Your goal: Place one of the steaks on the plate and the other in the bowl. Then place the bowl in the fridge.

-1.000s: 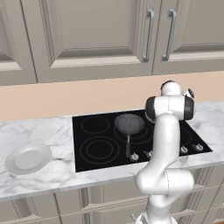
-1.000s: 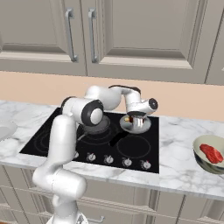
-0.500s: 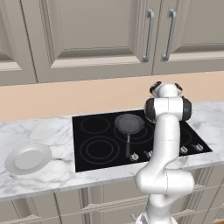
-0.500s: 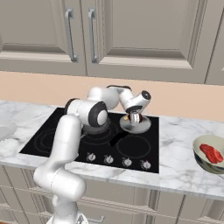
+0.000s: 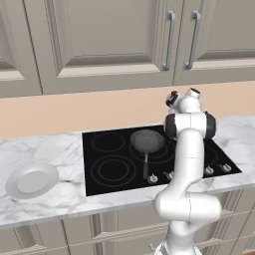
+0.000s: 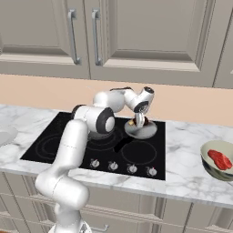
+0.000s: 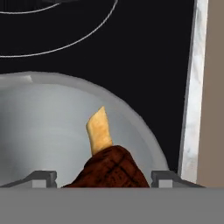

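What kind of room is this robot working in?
A home-style kitchen, and a rendered one: a black cooktop with front knobs set into a marble counter, panelled cabinets above, and a white plate on the counter.

The setting was a domestic kitchen. A black cooktop (image 5: pixel 154 154) sat centre frame in a marble counter (image 5: pixel 45 149); grey panelled cabinets (image 5: pixel 99 40) filled the upper frame.

Even, soft light; faint shadows

Dark frying pan (image 5: pixel 147 141) on black cooktop (image 5: pixel 114 169); browned meat (image 7: pixel 111 170) in grey metal vessel (image 6: pixel 141 129).
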Controlling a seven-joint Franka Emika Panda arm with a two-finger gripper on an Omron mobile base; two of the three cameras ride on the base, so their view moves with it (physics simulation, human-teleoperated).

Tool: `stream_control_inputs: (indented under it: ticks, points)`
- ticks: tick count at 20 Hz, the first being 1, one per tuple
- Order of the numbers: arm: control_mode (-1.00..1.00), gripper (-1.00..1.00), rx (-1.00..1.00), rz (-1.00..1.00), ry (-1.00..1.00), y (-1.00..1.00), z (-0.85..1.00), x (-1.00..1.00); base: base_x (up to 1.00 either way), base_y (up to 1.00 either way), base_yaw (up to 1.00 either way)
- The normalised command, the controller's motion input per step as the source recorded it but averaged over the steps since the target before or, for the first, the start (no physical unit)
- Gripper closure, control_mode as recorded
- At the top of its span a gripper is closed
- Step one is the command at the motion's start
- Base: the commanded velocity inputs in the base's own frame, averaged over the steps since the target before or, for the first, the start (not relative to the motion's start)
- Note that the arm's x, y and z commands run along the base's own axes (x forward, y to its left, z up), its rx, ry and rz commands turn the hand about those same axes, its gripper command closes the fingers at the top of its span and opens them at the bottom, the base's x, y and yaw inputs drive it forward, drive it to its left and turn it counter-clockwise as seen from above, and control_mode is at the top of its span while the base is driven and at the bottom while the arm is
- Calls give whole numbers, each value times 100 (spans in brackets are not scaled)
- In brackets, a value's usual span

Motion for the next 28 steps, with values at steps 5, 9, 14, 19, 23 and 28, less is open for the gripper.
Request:
stream_control_inputs:
  ticks: [5,9,14,19,23,28]
  points:
    - [-100,100,0,0,-44,-32,-12,-100,0,0,0]
    - [-100,100,0,0,-47,-7,1,-87,0,0,0]
    - [-100,100,0,1,-4,1,62,-83,0,0,0]
    - [-100,100,-4,4,0,0,100,-80,0,0,0]
    - [-100,100,-9,4,0,0,89,-99,0,0,0]
    - [-100,100,-8,4,0,17,50,-100,0,0,0]
